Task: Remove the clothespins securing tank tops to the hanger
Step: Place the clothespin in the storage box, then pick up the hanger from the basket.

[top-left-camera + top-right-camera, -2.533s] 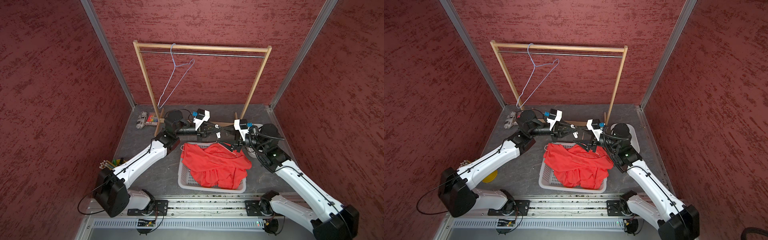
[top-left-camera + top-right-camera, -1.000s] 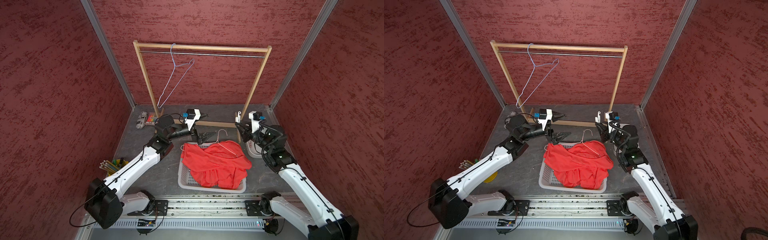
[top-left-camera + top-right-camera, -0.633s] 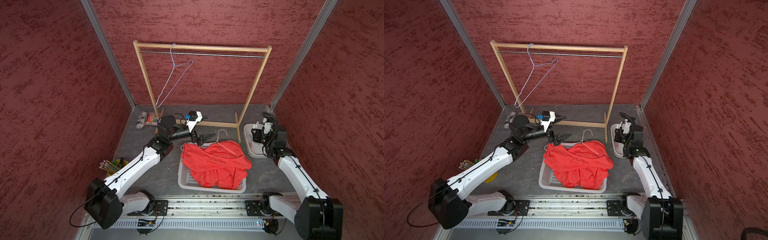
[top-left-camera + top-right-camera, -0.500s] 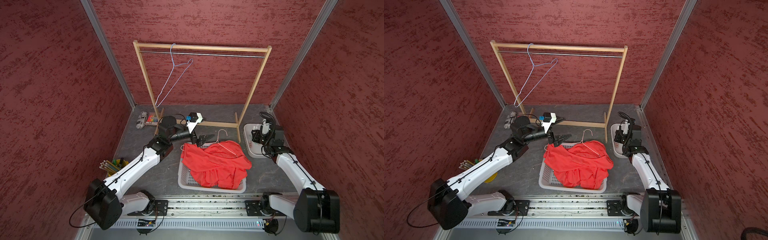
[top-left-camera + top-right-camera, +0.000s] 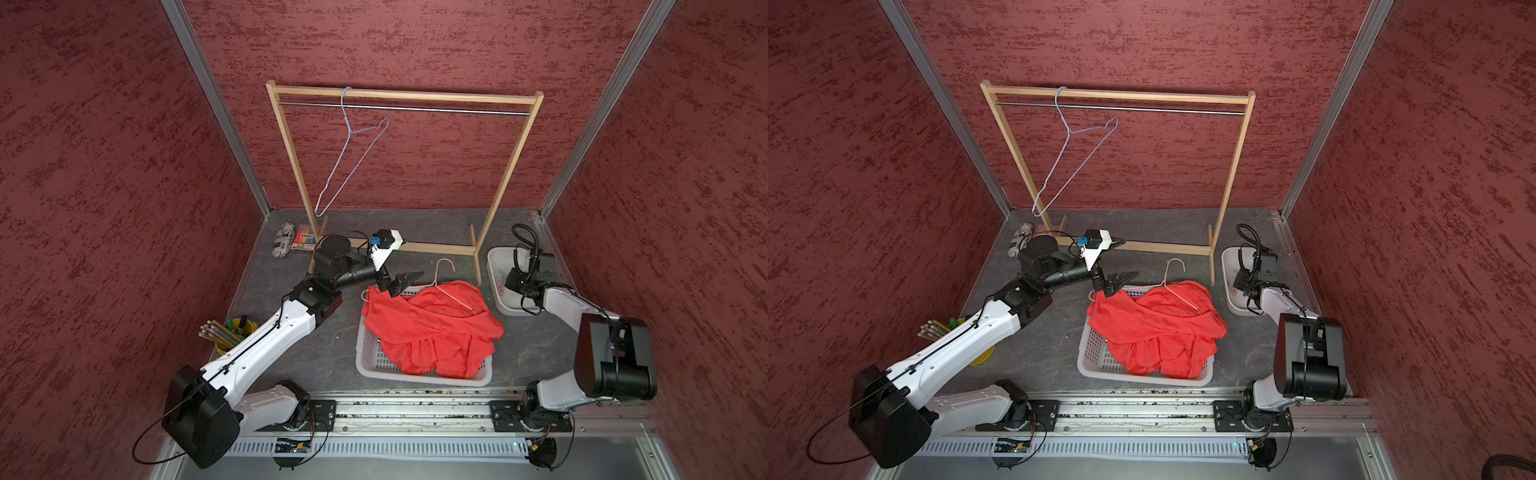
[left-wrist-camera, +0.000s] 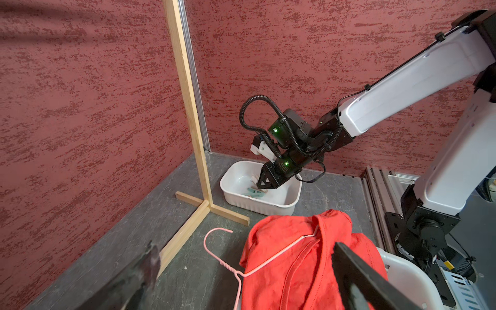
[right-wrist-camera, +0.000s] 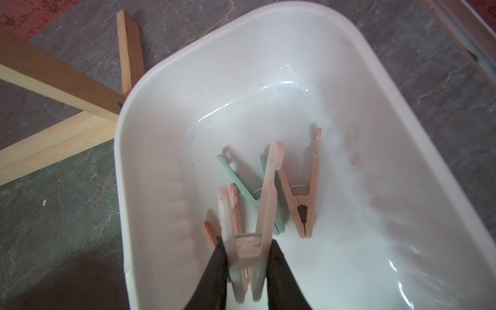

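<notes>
An orange-red tank top (image 5: pixel 428 328) (image 5: pixel 1158 328) lies heaped over a white basket (image 5: pixel 370 357). A pink wire hanger (image 5: pixel 440 270) (image 6: pixel 214 249) is still threaded through it. My left gripper (image 5: pixel 401 282) (image 6: pixel 245 252) hovers open at the basket's far left corner, well above the cloth, holding nothing. My right gripper (image 6: pixel 264 186) (image 7: pixel 247 243) dips into a white tub (image 5: pixel 496 266) (image 7: pixel 188 80), its fingers against both sides of a beige clothespin (image 7: pixel 265 193). Loose clothespins lie on the tub floor: a green one (image 7: pixel 241 185) and a tan one (image 7: pixel 308 193).
A wooden clothes rack (image 5: pixel 403 93) stands at the back with a bare blue wire hanger (image 5: pixel 353 137) on its rail; one rack foot (image 6: pixel 212 209) sits beside the tub. A yellow cup of pencils (image 5: pixel 226 332) and a marker box (image 5: pixel 305 243) are at the left.
My right arm swung from the basket to the white tub with the beige clothespin and lowered into it, its jaws narrower than before. My left gripper drew back a little leftward, opening wide.
</notes>
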Available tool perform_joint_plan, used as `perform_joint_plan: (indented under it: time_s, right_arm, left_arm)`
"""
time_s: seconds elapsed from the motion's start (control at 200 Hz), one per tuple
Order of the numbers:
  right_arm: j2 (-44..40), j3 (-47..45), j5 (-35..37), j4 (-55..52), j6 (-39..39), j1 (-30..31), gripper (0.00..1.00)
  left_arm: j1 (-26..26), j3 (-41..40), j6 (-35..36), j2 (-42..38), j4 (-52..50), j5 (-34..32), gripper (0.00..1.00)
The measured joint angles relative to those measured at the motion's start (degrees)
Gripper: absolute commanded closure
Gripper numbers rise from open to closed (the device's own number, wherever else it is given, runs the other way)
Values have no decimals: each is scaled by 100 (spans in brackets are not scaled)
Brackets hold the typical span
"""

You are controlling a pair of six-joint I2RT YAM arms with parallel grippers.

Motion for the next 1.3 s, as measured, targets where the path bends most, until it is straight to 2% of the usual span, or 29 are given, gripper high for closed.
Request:
perform_joint_plan:
  time_s: [0.08, 0.215, 0.336, 0.416, 0.491, 0.626, 0.711, 0.806, 1.072, 1.297]
  right_arm:
    - [17, 4, 85, -13, -96, -4, 48]
    - [-55, 9, 212, -50, -142, -4, 45]
    - [-492, 9, 155, -177, -153, -4, 45]
    - [-1029, 9, -354, -170, -234, -2, 43]
    - [-1615, 9, -1003, -81, -308, 35, 36]
    - [-2234, 289, -1967, -166, -570, 608, 37]
    - [-2197, 684, -2144, -428, -841, 1340, 38]
    - [-2114, 887, -2446, -601, -1008, 1884, 39]
    - [-1596, 905, -2743, -1104, -1226, 2227, 42]
    - [-990, 905, -2721, -1263, -1075, 2509, 43]
  left_arm:
    - [13, -4, -2, -11, -22, -9, 0]
    - [17, -4, -2, -11, -46, -46, 0]
    - [20, -4, -4, -9, -50, -63, 0]
    - [57, -4, -20, -9, -61, -11, 0]
    - [186, -4, -114, -7, -76, 186, 0]
    - [625, 129, -560, 181, -83, 662, 0]
    - [785, 254, -813, 387, -85, 769, 0]
    - [800, 289, -955, 472, -92, 850, 0]
    - [802, 289, -986, 238, -278, 844, 0]
    - [809, 168, -951, -122, -420, 643, 0]
